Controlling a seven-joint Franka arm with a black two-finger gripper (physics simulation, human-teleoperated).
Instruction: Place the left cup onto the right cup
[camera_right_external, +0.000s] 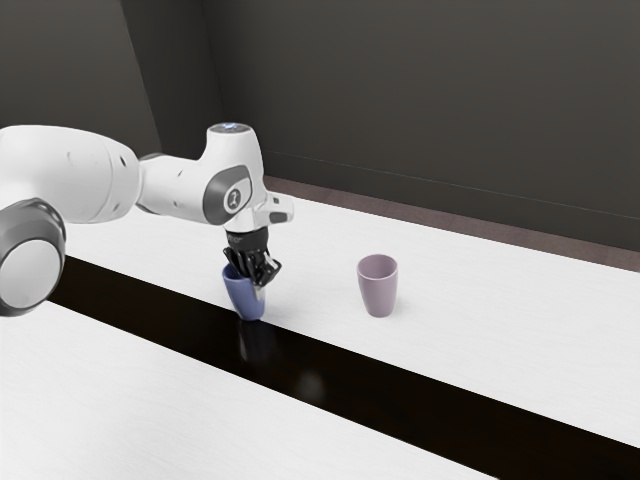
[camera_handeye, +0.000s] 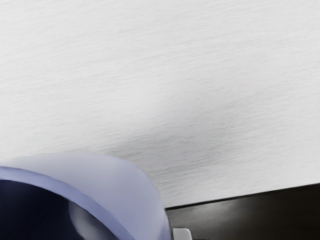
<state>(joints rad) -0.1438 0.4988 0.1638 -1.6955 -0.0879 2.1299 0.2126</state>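
Observation:
The blue cup (camera_right_external: 245, 297) stands upright at the near edge of the white table band, beside the black stripe. My gripper (camera_right_external: 257, 273) reaches down from above and is shut on the cup's rim, one finger inside the cup and one outside. The wrist view has the blue cup's rim and wall (camera_handeye: 100, 185) close under my hand. The lilac cup (camera_right_external: 378, 284) stands upright on the white surface, well to the exterior view's right of the blue cup, mouth up and with nothing in it.
A glossy black stripe (camera_right_external: 380, 400) runs diagonally across the white table (camera_right_external: 500, 300), right beside the blue cup. White surface lies between the two cups. A dark wall rises behind the table's far edge.

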